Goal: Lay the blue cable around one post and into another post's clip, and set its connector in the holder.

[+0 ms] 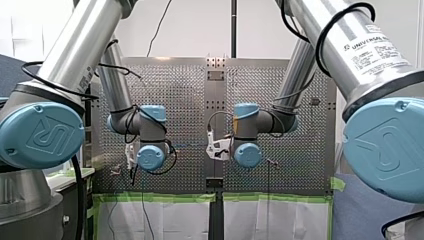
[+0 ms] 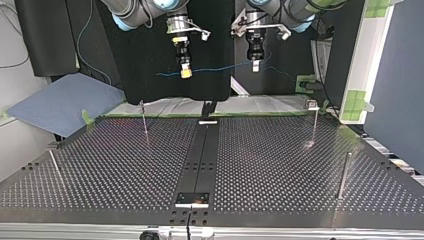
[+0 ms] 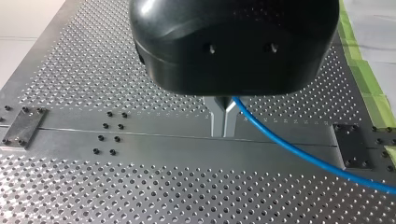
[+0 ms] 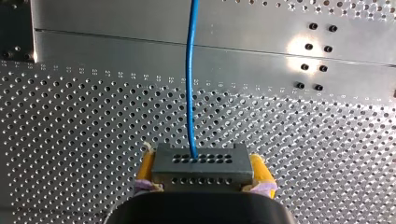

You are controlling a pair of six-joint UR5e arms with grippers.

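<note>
While your right gripper (image 4: 201, 170) clamps the grey connector (image 4: 201, 161) and your left gripper (image 3: 223, 122) pinches the blue cable (image 3: 299, 151), both high above the table (image 2: 280, 165), pull the cable gently straight, then come down slowly beside a post (image 2: 144, 117).

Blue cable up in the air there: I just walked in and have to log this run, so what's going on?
Both arms hold the blue cable up above the perforated table. My right gripper clamps its grey connector between yellow pads. My left gripper pinches the cable further along with its metal fingers. Nothing is routed yet: the cable touches none of the posts.
</note>
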